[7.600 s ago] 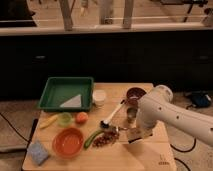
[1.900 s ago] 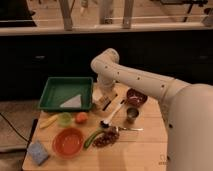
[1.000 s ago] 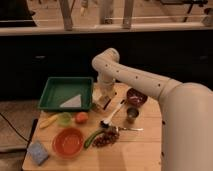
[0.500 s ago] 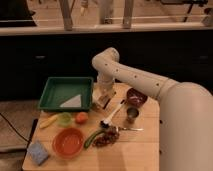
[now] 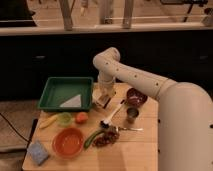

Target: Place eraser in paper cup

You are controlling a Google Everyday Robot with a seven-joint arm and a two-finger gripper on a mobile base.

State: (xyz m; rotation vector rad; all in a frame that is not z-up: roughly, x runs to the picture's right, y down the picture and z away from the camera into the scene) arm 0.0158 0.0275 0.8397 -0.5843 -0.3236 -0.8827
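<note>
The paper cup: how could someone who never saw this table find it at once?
Start at the green tray at the table's back left. Beside its right edge, under the gripper, stands the paper cup. It is white, unlike the small dark metal cup and the small green cup.

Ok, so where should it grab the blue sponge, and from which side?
Probably from straight above, across its two long edges near the middle. The sponge lies flat, apart from the orange bowl, so its sides look free. The gripper is far off, at the paper cup beside the tray.
</note>
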